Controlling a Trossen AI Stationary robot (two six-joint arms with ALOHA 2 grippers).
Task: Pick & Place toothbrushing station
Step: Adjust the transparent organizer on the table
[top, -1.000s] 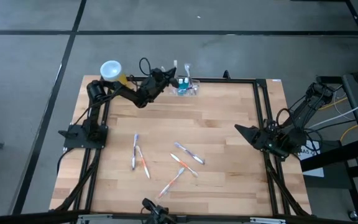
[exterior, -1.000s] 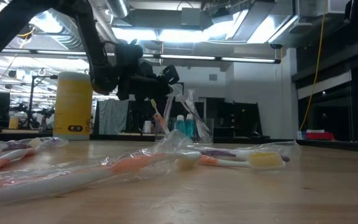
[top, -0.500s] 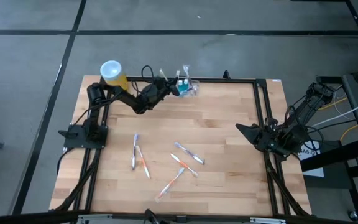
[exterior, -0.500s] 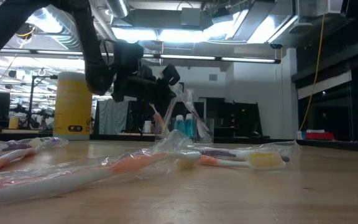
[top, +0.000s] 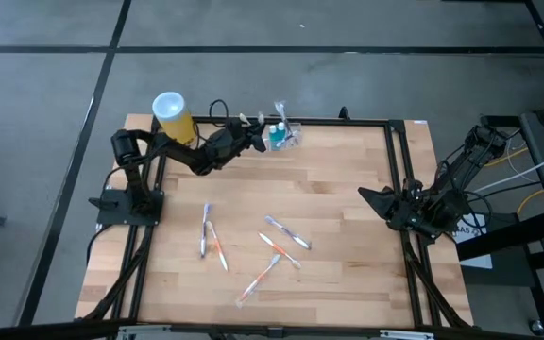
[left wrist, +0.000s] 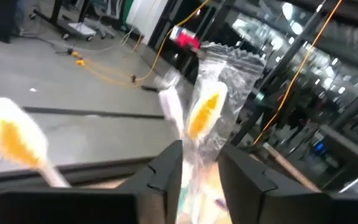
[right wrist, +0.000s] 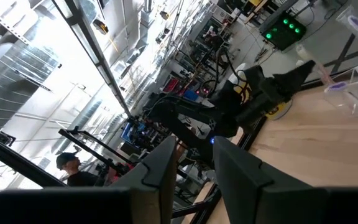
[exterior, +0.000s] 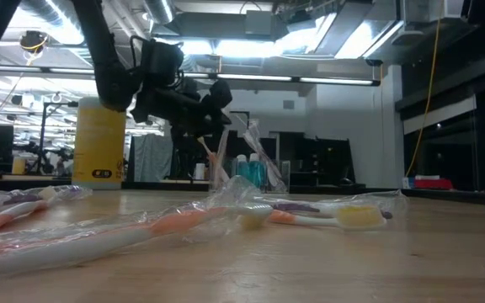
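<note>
Both robot arms are dark, almost black, and made of chunky round joints linked by short thick tubes. The left arm has a thin black cable that loops up above it. The right arm has a wide flat gripper shaped like a wedge, with black cables running along its links. Each arm ends in two flat, dark fingers with tapered tips. The fingers on the other arm look just the same.
</note>
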